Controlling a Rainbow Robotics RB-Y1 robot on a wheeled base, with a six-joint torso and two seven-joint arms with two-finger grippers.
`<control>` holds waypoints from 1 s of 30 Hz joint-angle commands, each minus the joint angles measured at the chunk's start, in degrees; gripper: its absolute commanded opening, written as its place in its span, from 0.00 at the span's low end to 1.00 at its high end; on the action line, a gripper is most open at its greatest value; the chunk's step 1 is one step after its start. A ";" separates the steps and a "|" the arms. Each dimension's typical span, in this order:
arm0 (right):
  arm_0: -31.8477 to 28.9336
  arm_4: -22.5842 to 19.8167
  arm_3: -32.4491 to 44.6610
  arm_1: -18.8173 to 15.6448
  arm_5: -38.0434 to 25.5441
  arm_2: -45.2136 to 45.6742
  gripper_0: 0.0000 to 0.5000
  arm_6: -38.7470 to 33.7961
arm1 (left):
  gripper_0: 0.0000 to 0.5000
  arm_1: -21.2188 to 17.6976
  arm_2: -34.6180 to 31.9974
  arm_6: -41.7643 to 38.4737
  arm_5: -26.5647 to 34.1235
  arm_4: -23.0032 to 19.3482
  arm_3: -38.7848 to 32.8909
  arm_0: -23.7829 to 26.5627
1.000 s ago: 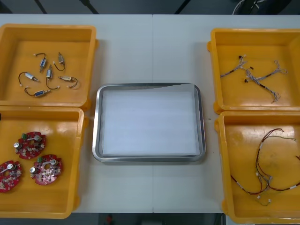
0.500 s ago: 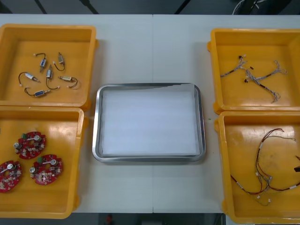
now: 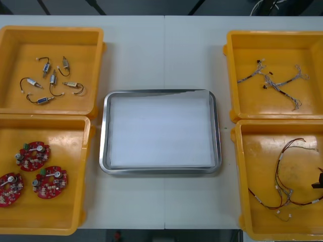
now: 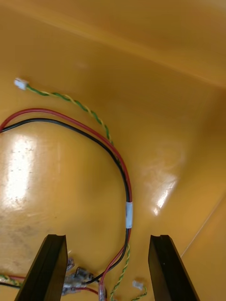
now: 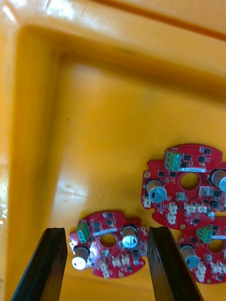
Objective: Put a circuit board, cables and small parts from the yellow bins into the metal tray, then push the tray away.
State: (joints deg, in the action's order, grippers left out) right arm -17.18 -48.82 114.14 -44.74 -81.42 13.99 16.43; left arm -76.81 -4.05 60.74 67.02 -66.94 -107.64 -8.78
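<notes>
Red circuit board [image 5: 107,244] left of the metal tray [image 3: 103,131], cable [image 4: 125,178] right of it: left gripper [image 5: 106,230] and right gripper [image 4: 108,237] hang spread; we centre before closing.

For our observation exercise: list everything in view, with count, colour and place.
Table: one, light, under everything.
Yellow bins: four, two each side.
Metal tray: one, white inside, between the bins.
Circuit boards: three, red, near-left bin.
Small metal parts: six, silvery, far-left bin.
Thin cables: tangle, pale, far-right bin.
Red and black cables: bundle, near-right bin.
Left gripper: black fingers, open over a circuit board.
Right gripper: black fingers, open over the red and black cables.
</notes>
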 commanded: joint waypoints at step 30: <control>-2.59 5.05 -4.63 3.08 9.52 -7.05 1.00 4.23 | 1.00 -3.88 13.19 4.65 -8.13 2.08 -0.46 -0.62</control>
State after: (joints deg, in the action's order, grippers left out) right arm -18.36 -44.47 110.85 -42.35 -72.45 8.90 16.51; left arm -77.73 8.35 61.67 59.64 -65.50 -107.64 -8.78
